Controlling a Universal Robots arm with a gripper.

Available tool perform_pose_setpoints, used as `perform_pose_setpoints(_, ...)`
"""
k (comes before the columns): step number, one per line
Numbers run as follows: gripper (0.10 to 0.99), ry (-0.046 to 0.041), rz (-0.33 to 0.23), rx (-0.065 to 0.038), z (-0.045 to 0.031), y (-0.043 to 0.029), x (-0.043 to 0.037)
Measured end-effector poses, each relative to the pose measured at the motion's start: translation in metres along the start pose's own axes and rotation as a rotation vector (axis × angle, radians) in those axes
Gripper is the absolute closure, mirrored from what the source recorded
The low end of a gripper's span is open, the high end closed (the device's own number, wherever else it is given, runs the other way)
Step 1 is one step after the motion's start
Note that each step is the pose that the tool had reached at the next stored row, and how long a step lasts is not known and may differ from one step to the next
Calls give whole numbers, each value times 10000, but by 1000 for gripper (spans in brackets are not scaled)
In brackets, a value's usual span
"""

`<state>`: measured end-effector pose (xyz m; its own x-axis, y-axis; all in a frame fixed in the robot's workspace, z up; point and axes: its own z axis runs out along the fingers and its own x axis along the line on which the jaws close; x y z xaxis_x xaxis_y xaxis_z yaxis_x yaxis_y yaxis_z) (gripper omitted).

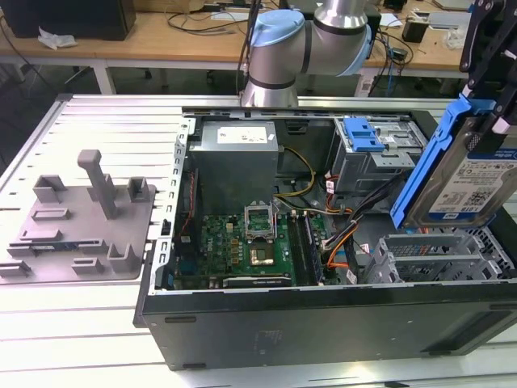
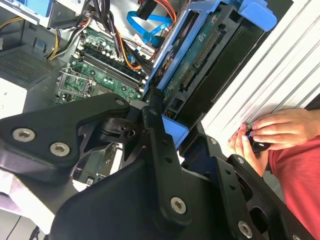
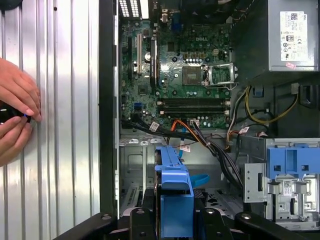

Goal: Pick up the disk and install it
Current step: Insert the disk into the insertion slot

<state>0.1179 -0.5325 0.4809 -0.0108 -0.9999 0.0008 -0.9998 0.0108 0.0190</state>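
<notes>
Silver disk [image 1: 477, 182] in its blue bracket, white-and-blue label showing, hangs steeply tilted at the exterior view's right.

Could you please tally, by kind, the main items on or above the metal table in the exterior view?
Open computer case: 1
Grey stand: 1
Blue-framed disk: 1
Blue tab in the case: 1
Total: 4

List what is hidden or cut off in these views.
- Exterior view: the disk and the hand holding it run off the right edge.
- First wrist view: the disk is edge-on, so its broad faces are hidden; the hand covers the end it grips.
- Both wrist views: a person's fingers cover a small dark object, unidentifiable.
</notes>
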Motion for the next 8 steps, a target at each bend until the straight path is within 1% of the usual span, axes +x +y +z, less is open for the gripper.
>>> perform_pose_setpoints(8,718,0,-2,1,52,-5,0)
